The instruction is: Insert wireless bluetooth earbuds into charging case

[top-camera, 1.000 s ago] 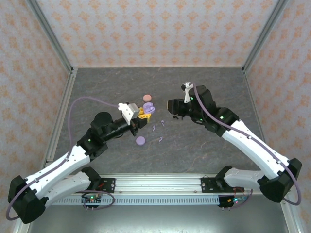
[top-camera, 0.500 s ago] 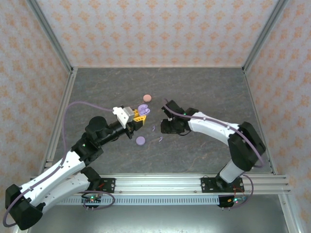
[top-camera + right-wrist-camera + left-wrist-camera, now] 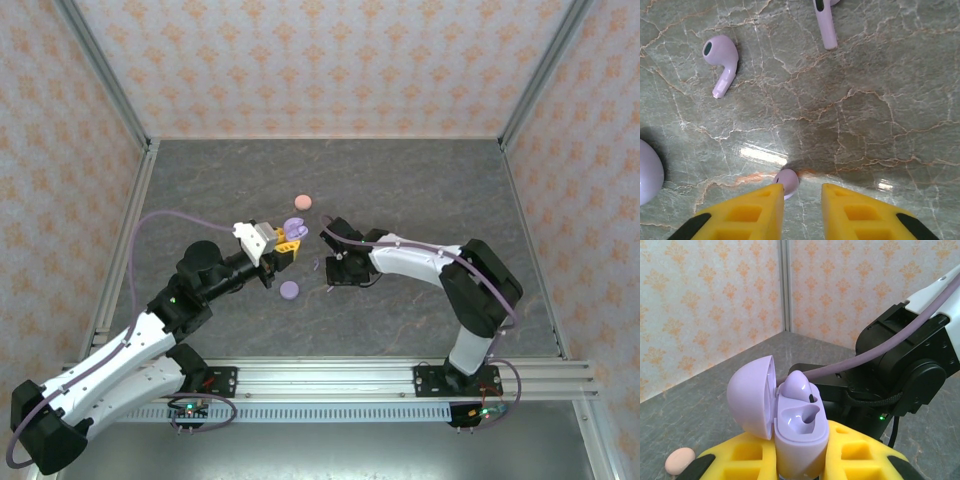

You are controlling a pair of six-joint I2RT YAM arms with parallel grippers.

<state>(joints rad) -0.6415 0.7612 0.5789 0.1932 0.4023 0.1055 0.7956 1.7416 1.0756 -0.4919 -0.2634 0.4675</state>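
Note:
My left gripper (image 3: 800, 462) is shut on the base of a lilac charging case (image 3: 801, 430) and holds it upright off the table. Its lid (image 3: 751, 396) is open to the left. One lilac earbud (image 3: 796, 386) sits in the far slot; the near slot is empty. The same case (image 3: 295, 226) shows from above. My right gripper (image 3: 802, 192) is down at the table, jaws narrowly open. A lilac earbud (image 3: 788, 180) lies against its left fingertip (image 3: 767, 197), with bare table between the fingers. Two more lilac earbuds (image 3: 720, 59) (image 3: 824, 22) lie further off.
A lilac round case (image 3: 290, 290) lies near the front and shows at the left edge of the right wrist view (image 3: 647, 171). A pink round case (image 3: 302, 202) lies behind. The right arm (image 3: 905, 375) stands close beyond the held case. Walls enclose the grey stone table (image 3: 420, 190).
The right arm swung left and came down to the table among the loose earbuds, and its jaws narrowed. The left arm shifted slightly left with the case, then held still.

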